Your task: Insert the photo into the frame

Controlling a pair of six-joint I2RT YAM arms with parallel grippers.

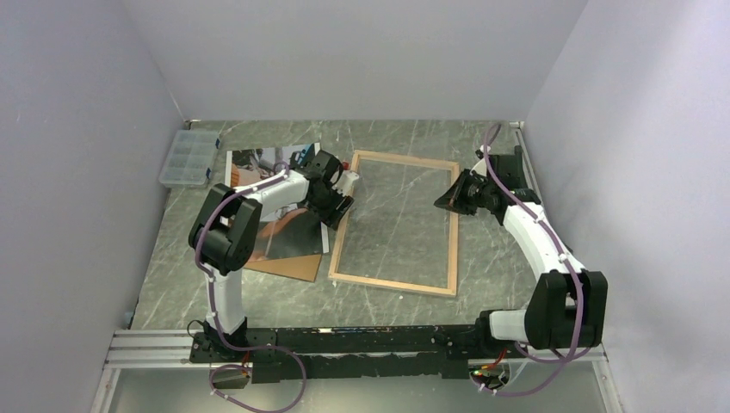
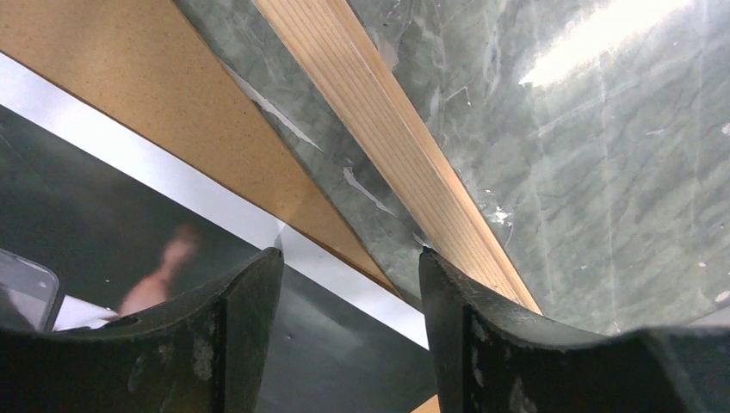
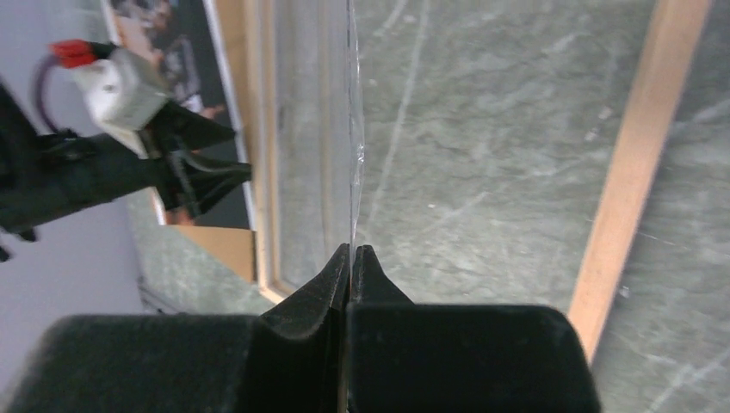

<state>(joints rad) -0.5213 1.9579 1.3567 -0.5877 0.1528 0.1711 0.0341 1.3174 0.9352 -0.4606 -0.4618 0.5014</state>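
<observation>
Gripping: pane (image 3: pixel 350 129) was pinched by right gripper (image 3: pixel 350 251); left gripper (image 2: pixel 348 255) was open over photo (image 2: pixel 95 198).
Risk: photo could be creased against frame (image 2: pixel 387 129).

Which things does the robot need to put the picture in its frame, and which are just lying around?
For the job:
- photo
- frame
- clear sheet, pinched in the right claw
- brown board under the photo, probably the frame's back

Just lying about:
- plastic box with little compartments, off in the far left corner
</observation>
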